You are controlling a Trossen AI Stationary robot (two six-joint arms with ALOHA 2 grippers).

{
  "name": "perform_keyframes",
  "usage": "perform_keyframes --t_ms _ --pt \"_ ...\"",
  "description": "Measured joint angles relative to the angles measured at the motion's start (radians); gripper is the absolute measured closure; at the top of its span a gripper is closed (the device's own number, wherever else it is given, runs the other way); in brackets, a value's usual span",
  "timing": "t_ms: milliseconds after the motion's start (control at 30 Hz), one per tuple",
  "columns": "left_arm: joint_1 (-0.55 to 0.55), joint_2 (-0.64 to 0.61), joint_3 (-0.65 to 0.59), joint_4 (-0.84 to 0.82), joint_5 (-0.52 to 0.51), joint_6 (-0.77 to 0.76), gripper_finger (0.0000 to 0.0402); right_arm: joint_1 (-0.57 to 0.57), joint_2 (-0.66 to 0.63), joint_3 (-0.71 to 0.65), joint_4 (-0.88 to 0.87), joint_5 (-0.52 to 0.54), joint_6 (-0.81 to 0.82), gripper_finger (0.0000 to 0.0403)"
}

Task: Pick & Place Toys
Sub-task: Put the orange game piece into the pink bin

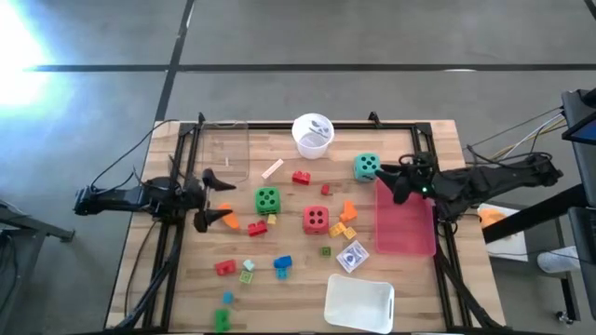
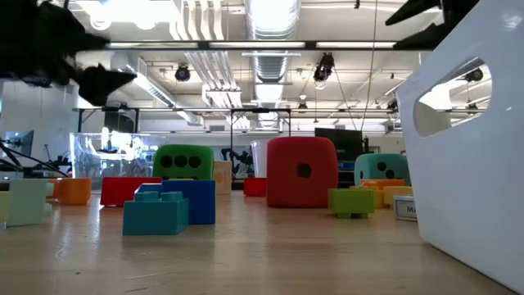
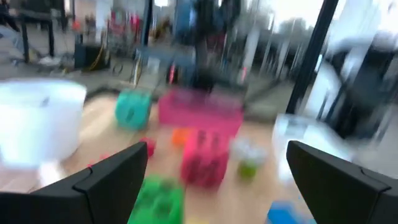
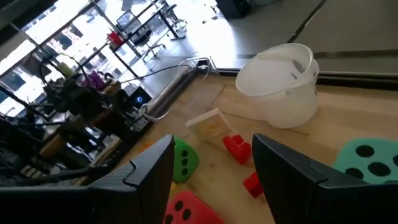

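While overhead shows the pink tray (image 1: 405, 228), low view doesn't.

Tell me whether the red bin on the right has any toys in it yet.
Empty: from above, the red bin shows only its bare floor; the bricks and three dice lie outside it on the table.

Bare wood lies between green die (image 1: 267, 199) and red die (image 1: 316, 219); bricks crowd elsewhere.
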Motion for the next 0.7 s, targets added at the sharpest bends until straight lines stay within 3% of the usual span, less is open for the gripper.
perform_keyframes --t_ms 133,333,500,700 --pt "0.000 0.000 0.002 0.159 0.000 -0.263 0.0014 0.000 0.059 0.044 0.001 0.000 -0.075 0.0194" --pt "0.000 -0.001 0.004 0.345 -0.038 -0.438 0.0014 -0.003 0.143 0.112 0.002 -0.005 -0.085 0.0194" --pt "0.000 0.000 0.004 0.390 -0.043 -0.447 0.0014 -0.005 0.204 0.133 0.003 -0.005 -0.134 0.0194" --pt "0.000 0.014 0.014 0.318 -0.128 -0.552 0.0014 -0.017 0.255 0.137 0.004 0.018 -0.056 0.0194"
